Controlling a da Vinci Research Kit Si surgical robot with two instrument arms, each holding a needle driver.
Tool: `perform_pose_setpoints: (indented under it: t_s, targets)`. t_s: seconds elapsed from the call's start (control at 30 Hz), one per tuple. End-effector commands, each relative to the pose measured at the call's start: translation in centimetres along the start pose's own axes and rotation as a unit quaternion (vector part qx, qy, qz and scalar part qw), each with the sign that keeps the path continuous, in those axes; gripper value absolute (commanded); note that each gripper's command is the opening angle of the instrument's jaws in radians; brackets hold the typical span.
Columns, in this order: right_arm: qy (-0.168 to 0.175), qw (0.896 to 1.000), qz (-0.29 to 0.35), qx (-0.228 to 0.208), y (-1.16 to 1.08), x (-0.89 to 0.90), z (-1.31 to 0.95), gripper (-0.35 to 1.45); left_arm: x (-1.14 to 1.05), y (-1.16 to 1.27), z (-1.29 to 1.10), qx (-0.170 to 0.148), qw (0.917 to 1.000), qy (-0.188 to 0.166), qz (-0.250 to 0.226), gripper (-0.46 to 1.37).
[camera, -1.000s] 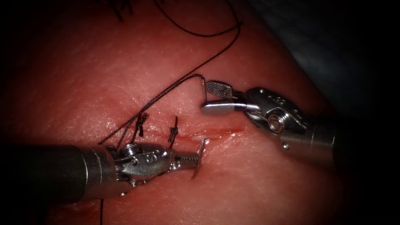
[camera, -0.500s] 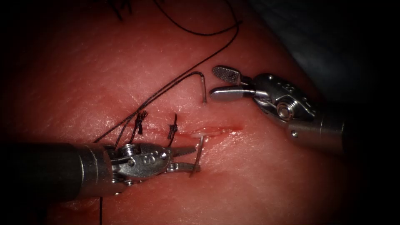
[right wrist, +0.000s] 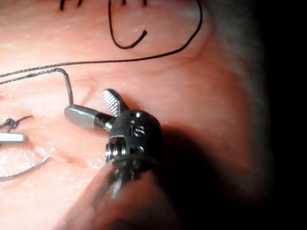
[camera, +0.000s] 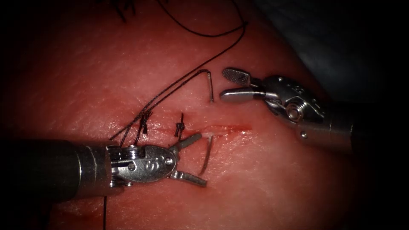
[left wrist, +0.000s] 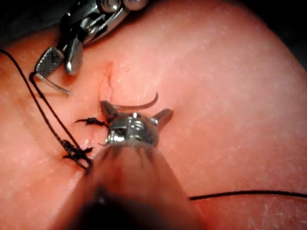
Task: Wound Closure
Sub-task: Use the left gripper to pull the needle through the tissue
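Left arm's silver wristed claw (camera: 194, 159) lies low on the reddish-pink pork-belly tissue (camera: 277, 187), shaft coming in from the left edge. Jaws spread wide, one tip up toward the cut, the other down and right; nothing pinched between them. Same claw in the left wrist view (left wrist: 135, 114), jaws splayed to either side.

Just above its wrist, two finished black knotted stitches (camera: 144, 124) sit across the closed left stretch of the thin red horizontal cut (camera: 226, 127). Black suture thread (camera: 170, 90) runs from near these knots up and rightward in a double strand, with a further strand looping across the upper tissue. Another strand drops below the left shaft.

Curved steel needle (camera: 206, 154): pointed end shows below the cut, arcing down between the open left jaws without touching either. Its middle is buried in the tissue under the cut. The tail end stands out of the tissue above the cut, thread attached at its top. Left wrist view shows the exposed curve (left wrist: 139, 104) just beyond the left claw.

Right arm's silver wristed claw (camera: 228, 85) hangs just right of the needle's tail end, above the cut. Jaws parted, serrated face of the upper one visible, gripping nothing. Right wrist view: same claw (right wrist: 88, 106) open, the lower jaw tip close beside the needle tail.
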Motion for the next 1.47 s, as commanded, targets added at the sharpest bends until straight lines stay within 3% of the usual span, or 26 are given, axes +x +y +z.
perform_pose_setpoints:
  t_s: [0.03, 0.23, 0.4, 0.57, 0.7, 0.77, 0.9, 1.47]
  targets:
    - [0.000, 1.000, 0.000, 0.001, -0.01, 0.00, -0.02, 0.85, -0.02, -0.03, 0.02, -0.009, 0.9999, 0.011, 0.007, 1.03]
    - [-0.002, 1.000, -0.002, 0.005, -0.03, -0.03, -0.08, 0.76, -0.07, -0.16, 0.08, -0.046, 0.9953, 0.077, 0.036, 1.00]
    - [-0.003, 1.000, -0.003, 0.006, -0.04, -0.06, -0.11, 0.72, -0.06, -0.18, 0.15, -0.064, 0.9913, 0.101, 0.054, 0.95]
    - [-0.003, 1.000, -0.004, 0.006, -0.03, -0.07, -0.12, 0.67, -0.02, -0.18, 0.24, -0.077, 0.9887, 0.114, 0.059, 0.74]
    - [-0.003, 1.000, -0.005, 0.006, -0.02, -0.10, -0.12, 0.65, 0.00, -0.18, 0.28, -0.082, 0.9889, 0.121, 0.027, 0.37]
    - [-0.004, 1.000, -0.006, 0.007, -0.03, -0.12, -0.13, 0.64, -0.01, -0.18, 0.25, -0.077, 0.9902, 0.117, 0.006, -0.35]
    - [-0.004, 1.000, -0.008, 0.009, -0.04, -0.14, -0.16, 0.60, -0.04, -0.20, 0.17, -0.060, 0.9930, 0.099, -0.025, -0.35]
    - [-0.004, 1.000, -0.007, 0.009, -0.07, -0.14, -0.16, 0.54, -0.06, -0.25, 0.12, -0.057, 0.9936, 0.097, -0.014, -0.35]
